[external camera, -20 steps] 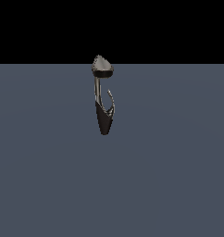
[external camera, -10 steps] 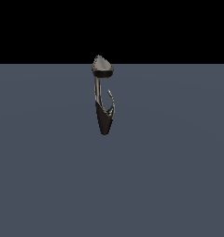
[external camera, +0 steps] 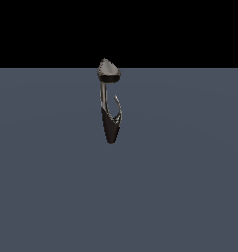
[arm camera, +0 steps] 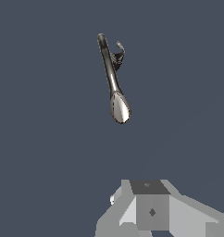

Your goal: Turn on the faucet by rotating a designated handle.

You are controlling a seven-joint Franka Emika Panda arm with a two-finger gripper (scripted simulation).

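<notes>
While nothing is touching it, the slender, glossy dark metal faucet (external camera: 110,115) is standing alone near the middle of the flat grey-blue tabletop (external camera: 47,187) in the exterior view, its grey cone-shaped cap (external camera: 108,69) sitting at twelve o'clock above the tapered black body. Its thin, curved silvery handle (external camera: 118,107) is branching off toward two o'clock. The white and grey gripper (arm camera: 148,210) is showing only partly in the wrist view, well apart from the faucet, holding nothing; how far open it is, I cannot tell.

A bare simulated test scene, not a real room: a flat, featureless slate-grey floor (external camera: 180,197) fills the lower frame, meeting a pure black void across the top. One untextured rendered faucet (external camera: 110,106) stands at centre.
</notes>
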